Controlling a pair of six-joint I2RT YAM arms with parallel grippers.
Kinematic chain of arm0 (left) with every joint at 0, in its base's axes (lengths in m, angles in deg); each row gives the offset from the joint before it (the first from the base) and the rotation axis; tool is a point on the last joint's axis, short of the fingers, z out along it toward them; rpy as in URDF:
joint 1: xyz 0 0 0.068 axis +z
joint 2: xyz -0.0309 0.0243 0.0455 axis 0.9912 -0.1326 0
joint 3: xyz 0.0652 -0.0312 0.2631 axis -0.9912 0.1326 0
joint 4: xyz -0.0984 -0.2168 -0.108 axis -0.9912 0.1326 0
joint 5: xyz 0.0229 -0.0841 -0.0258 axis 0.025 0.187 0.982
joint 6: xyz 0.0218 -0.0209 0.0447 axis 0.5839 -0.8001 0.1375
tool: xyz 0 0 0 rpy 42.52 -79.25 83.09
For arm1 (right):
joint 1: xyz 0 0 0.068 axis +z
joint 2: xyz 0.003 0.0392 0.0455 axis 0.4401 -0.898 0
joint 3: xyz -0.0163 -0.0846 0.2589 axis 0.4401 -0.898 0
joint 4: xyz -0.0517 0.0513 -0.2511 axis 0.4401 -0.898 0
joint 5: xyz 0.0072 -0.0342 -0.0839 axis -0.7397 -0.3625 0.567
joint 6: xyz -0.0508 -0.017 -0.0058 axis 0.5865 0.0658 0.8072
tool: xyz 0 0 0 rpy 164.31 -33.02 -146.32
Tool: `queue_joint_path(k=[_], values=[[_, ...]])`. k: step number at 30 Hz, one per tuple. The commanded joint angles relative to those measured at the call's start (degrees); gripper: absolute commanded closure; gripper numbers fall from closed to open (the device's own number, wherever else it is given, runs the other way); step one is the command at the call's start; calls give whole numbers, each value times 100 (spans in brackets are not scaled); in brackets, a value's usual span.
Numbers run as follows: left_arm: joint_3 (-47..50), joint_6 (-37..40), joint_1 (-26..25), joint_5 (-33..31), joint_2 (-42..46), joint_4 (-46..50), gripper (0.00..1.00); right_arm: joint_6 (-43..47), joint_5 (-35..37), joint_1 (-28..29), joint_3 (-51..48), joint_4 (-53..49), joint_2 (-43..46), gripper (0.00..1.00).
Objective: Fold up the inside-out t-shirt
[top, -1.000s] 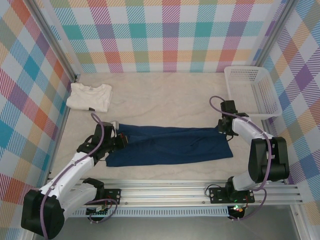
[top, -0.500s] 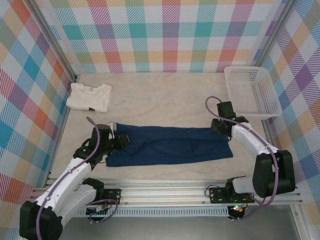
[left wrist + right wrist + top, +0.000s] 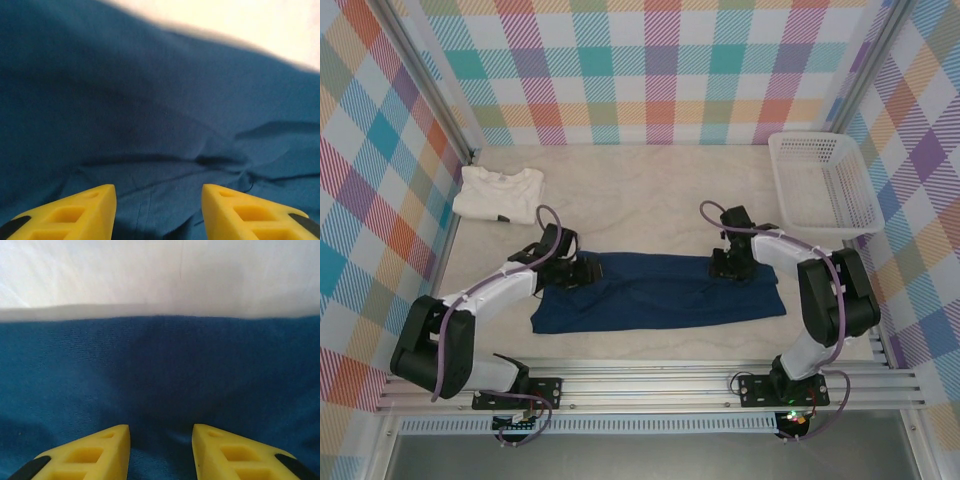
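The dark navy t-shirt (image 3: 665,292) lies flat as a long strip across the middle of the table. My left gripper (image 3: 588,272) hovers low over its left part, a little in from the end. In the left wrist view the yellow fingers (image 3: 75,210) stand apart, open, with wrinkled navy cloth (image 3: 160,125) under the left gripper (image 3: 159,202). My right gripper (image 3: 725,268) is over the shirt's right part near its far edge. It is open too: the right gripper (image 3: 161,442) shows smooth navy cloth (image 3: 160,365) between its fingers (image 3: 95,452). The white label is hidden.
A cream-white folded shirt (image 3: 500,193) lies at the back left. A white plastic basket (image 3: 820,180) stands at the back right. Bare table (image 3: 650,200) stretches behind the navy shirt, and the metal rail (image 3: 650,385) runs along the near edge.
Both grippers have left the shirt's ends and moved inward over it, the left one to the right and the right one to the left. The shirt's left end now lies flat.
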Motion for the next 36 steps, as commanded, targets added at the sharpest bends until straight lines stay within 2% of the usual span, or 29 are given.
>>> queue_joint_path(k=[1, 8, 14, 15, 17, 19, 22, 25, 28, 30, 33, 36], values=[[64, 120, -165, 304, 19, 484, 51, -245, -279, 90, -232, -323, 255, 62], [220, 134, -340, 955, 280, 937, 50, -105, -30, 90, -349, -391, 404, 61], [332, 15, -341, 1776, 578, 340, 55, -9, -61, 92, -275, -232, 365, 60], [357, -27, -340, 1732, 645, 228, 55, 8, -53, 93, -260, -223, 354, 60], [330, -38, -344, 1187, 806, 279, 55, 44, -52, 94, -243, -191, 336, 60], [208, -39, -343, 120, 991, 564, 55, 63, -90, 95, -207, -179, 302, 60], [257, -121, -338, -990, 1257, 512, 49, 64, -114, 95, -191, -144, 292, 60], [228, -100, -330, -1481, 1126, 354, 45, 64, -139, 99, -204, -79, 284, 60], [-2, 73, -336, -1554, 578, 315, 43, 94, -163, 99, -187, -82, 244, 59], [-139, 129, -331, -1378, 151, 278, 42, 107, -148, 96, -162, -101, 237, 59], [-272, 191, -342, -980, -299, 188, 43, 116, -165, 99, -146, -105, 248, 59], [-181, 254, -362, -319, -317, -74, 46, 119, -160, 99, -166, -99, 244, 59]])
